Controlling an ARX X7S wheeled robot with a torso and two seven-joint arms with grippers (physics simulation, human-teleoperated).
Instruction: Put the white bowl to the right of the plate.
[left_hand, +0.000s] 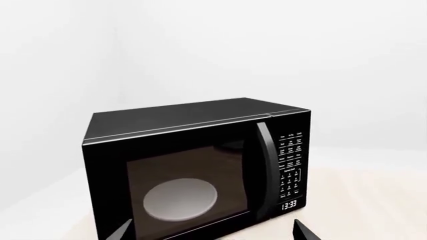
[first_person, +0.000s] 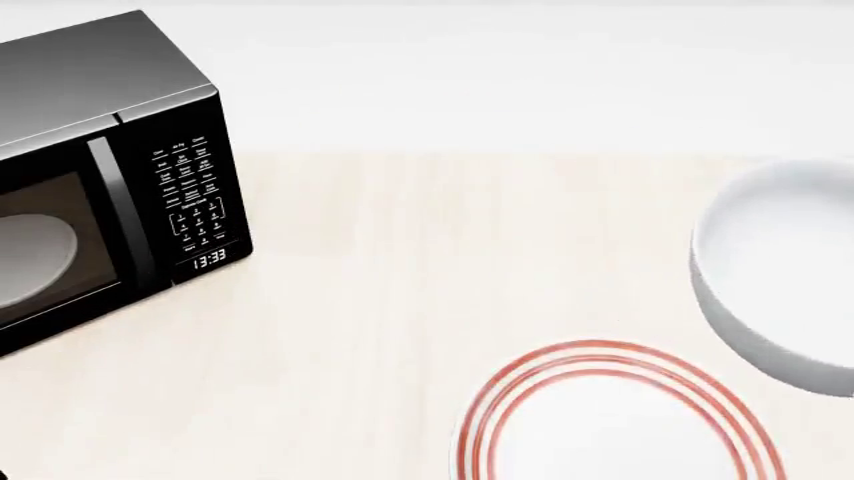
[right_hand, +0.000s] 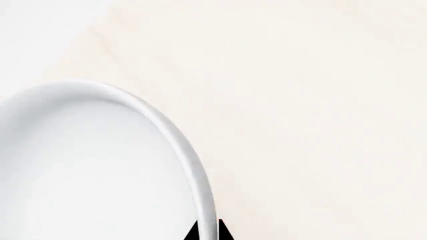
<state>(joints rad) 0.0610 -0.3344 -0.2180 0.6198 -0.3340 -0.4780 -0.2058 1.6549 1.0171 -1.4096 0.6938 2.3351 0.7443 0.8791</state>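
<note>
The white bowl is plain, deep and glossy; in the head view it is at the right edge, beyond and to the right of the plate, which has three thin red rings and lies at the bottom, partly cut off. In the right wrist view my right gripper is shut on the bowl's rim, one dark fingertip on each side of it. My left gripper is open and empty, its two tips wide apart in front of the microwave. Neither gripper shows in the head view.
A black microwave with its door shut stands at the left of the pale wooden table; its clock reads 13:33 and a pale turntable disc shows through the glass. A white wall lies behind.
</note>
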